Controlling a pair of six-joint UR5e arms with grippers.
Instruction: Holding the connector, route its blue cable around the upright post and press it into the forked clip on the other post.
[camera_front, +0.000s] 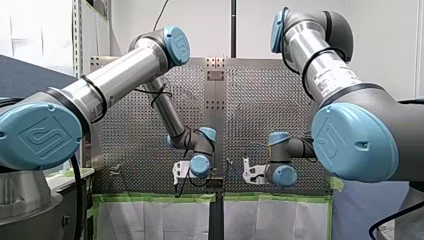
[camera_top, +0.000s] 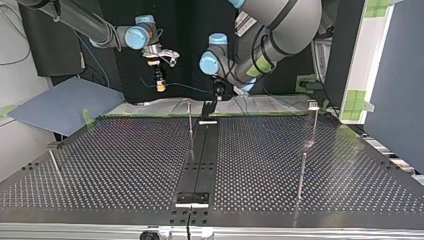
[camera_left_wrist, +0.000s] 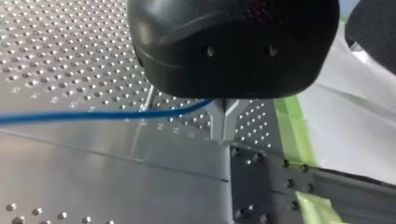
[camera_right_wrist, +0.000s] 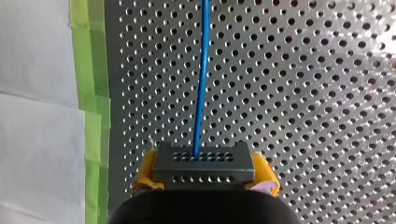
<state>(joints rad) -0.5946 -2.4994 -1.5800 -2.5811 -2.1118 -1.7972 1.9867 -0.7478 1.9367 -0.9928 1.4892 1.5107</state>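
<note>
- my right pincer (camera_top: 160, 86), far left in the top view: yellow pads clamped on both sides of the connector (camera_right_wrist: 203, 162), raised above the far edge of the tabletop (camera_top: 125, 160).
- blue cable (camera_right_wrist: 201, 84): leaves the connector's face and spans rightward in the air to my left arm. Judgement: routing not yet started, so hold a firm clamp and light tension so the cable cannot sag or kink.
- my left pincer (camera_top: 210, 106), right of it near the centre: grey metal fingers look closed at the tips, with the cable caught in the crotch between them.
- upright post (camera_top: 190, 122), just nearer: cable not around it. Wrap low and close to it.
- far right post (camera_top: 315, 125): probably the clip post, but its fork is too small to tell. Bring the cable in above the slot, then press straight down.
- surface: perforated metal, with a dark centre strip (camera_top: 200, 160), green tape (camera_right_wrist: 88, 70) and a white sheet (camera_right_wrist: 37, 93) at the far edge.
- room: dark backdrop behind the arms, blue-grey panel (camera_top: 60, 102) at far left.
</note>
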